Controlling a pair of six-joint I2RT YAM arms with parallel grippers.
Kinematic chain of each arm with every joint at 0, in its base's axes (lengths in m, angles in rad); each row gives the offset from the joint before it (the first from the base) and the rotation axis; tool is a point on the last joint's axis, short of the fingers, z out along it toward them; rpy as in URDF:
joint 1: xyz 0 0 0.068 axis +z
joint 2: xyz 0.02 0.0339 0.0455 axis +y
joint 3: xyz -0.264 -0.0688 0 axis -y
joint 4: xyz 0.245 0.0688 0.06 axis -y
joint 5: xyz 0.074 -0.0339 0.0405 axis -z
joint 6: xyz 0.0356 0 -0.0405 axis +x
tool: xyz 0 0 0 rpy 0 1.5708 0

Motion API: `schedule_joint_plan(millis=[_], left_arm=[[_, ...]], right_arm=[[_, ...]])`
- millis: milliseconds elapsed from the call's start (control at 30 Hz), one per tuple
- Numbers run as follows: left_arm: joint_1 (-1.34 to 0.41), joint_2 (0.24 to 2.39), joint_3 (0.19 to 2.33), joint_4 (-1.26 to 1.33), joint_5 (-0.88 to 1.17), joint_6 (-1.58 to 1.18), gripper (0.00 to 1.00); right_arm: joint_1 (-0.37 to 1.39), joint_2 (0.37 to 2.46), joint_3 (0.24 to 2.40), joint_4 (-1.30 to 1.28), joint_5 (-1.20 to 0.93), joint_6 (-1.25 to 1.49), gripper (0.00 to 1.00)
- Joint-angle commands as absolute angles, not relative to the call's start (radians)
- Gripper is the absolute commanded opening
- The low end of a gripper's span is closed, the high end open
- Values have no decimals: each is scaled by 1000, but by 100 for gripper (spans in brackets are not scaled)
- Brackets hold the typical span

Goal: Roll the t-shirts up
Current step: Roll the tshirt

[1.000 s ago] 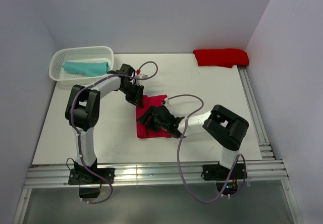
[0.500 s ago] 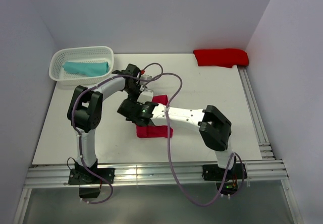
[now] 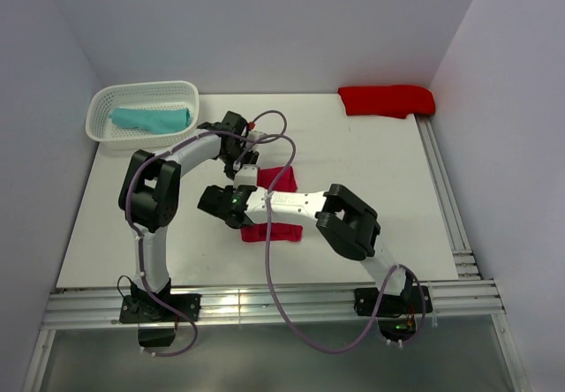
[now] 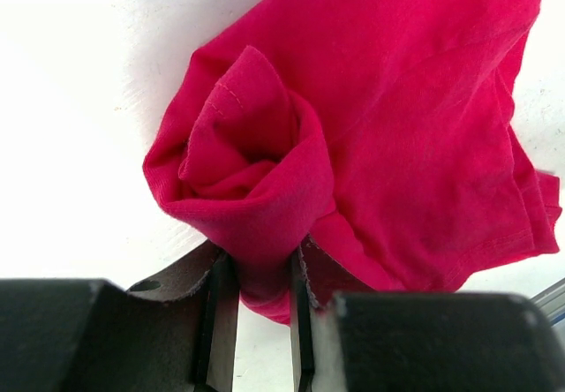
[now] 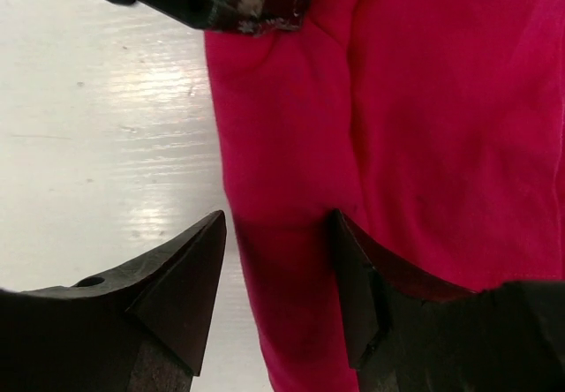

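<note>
Raspberry-red t-shirt (image 4: pixel 397 127) lay half-rolled — left gripper (image 4: pixel 256 308) pinched its rolled end tight; right gripper (image 5: pixel 278 260) stood spread, straddling the cloth's edge.

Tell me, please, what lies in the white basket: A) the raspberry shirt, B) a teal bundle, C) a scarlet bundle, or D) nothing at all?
B: the teal bundle lies inside the basket, while the scarlet bundle and the raspberry shirt lie on the table.

white lattice basket (image 3: pixel 132 139), white table (image 3: pixel 380 171)
</note>
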State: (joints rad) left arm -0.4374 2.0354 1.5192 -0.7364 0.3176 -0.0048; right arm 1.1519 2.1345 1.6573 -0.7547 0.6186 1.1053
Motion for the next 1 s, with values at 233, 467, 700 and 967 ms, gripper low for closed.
schedule_joint_plan(millis=[233, 467, 700, 967], left_arm=[[-443, 2066, 1591, -733, 293, 8, 40], [-439, 2071, 1689, -779, 330, 12, 70], [-393, 2045, 1724, -828, 474, 52, 76], [-325, 2020, 1603, -789, 675, 101, 78]], right_arm=[[1170, 2190, 1624, -795, 589, 1138, 57], [1170, 2198, 1596, -793, 578, 1155, 47], [1115, 1949, 1194, -233, 398, 1146, 43], [976, 1792, 688, 492, 94, 1258, 44]])
